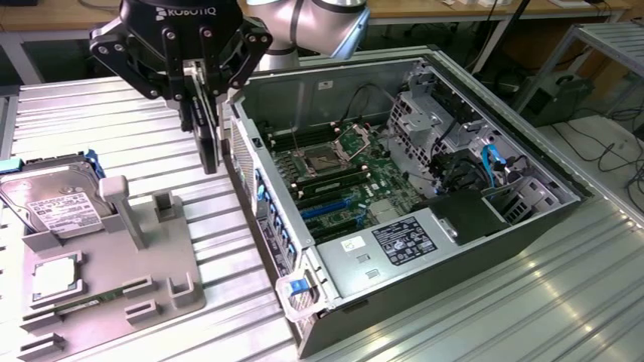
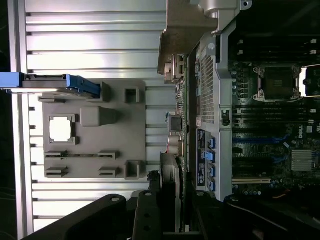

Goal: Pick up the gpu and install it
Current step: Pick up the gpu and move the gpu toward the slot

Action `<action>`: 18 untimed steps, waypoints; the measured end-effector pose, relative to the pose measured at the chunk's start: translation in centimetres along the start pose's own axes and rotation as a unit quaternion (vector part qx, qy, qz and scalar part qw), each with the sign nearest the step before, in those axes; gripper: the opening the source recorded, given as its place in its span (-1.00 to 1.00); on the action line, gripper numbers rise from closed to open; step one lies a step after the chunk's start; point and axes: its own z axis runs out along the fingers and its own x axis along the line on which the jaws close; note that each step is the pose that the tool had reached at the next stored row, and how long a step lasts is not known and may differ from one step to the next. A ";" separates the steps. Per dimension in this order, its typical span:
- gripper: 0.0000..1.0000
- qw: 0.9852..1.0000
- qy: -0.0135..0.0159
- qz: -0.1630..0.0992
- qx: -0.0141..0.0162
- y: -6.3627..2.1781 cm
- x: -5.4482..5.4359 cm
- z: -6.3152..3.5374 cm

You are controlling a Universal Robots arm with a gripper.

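Hand (image 1: 201, 119) grips the gpu (image 1: 210, 154) upright, seemingly just outside the case (image 1: 302, 90).

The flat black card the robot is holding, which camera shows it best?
The exterior view: the thin flat black rectangular card hangs upright from the fingers, beside the open grey computer case. The wrist view sees it only edge-on.

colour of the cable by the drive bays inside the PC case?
Blue. The cable shows best in the exterior view.
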 end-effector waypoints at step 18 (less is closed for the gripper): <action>-0.44 1.000 0.000 0.000 0.000 0.02 -1.9 0.00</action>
